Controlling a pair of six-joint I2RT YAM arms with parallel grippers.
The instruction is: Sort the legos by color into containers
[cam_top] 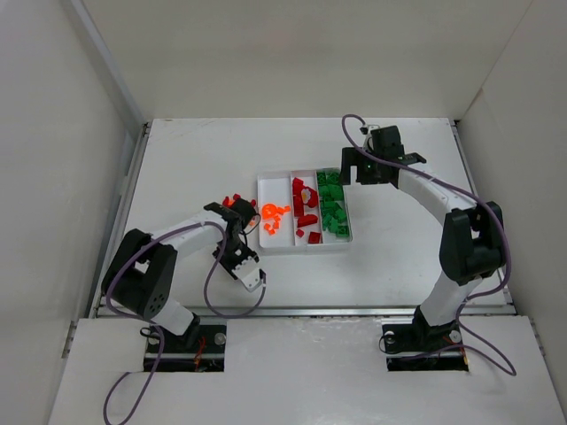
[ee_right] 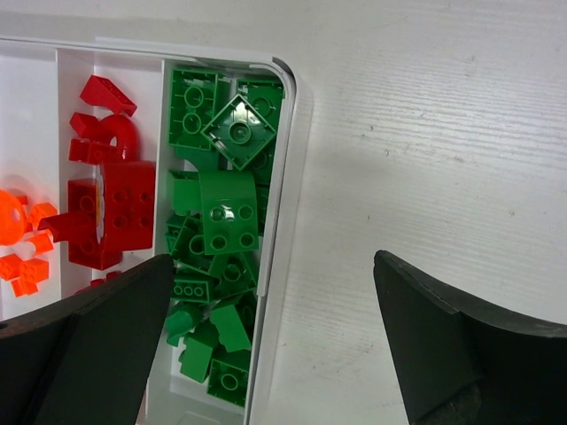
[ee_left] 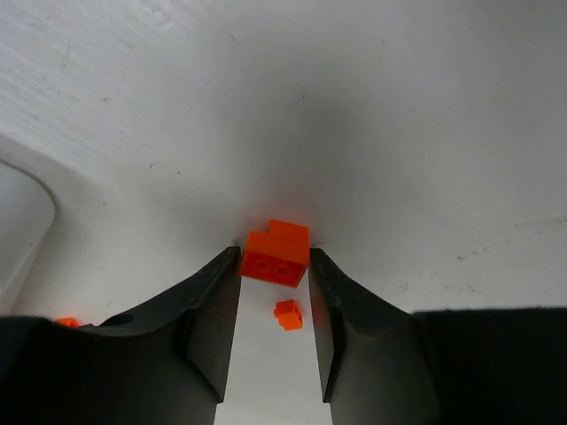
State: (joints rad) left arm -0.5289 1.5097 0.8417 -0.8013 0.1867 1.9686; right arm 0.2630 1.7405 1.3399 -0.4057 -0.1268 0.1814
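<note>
The white tray [cam_top: 301,251] holds orange legos [cam_top: 273,217] in its left container, dark red ones [cam_top: 304,208] in the middle and green ones [cam_top: 332,208] on the right. A few loose legos [cam_top: 232,202] lie on the table just left of the tray. My left gripper [cam_top: 237,214] is down among them. In the left wrist view its fingertips are closing on an orange lego [ee_left: 276,257] on the table. A tiny orange piece [ee_left: 288,314] lies between the fingers, untouched. My right gripper [ee_right: 273,258] hangs wide open over the tray's right rim [ee_right: 283,177], beside the green legos [ee_right: 221,212].
The tray's rounded corner [ee_left: 18,212] shows at the left of the left wrist view, and another orange bit [ee_left: 66,321] lies by the left finger. White walls enclose the table on three sides. The right arm [cam_top: 434,195] reaches in from the right.
</note>
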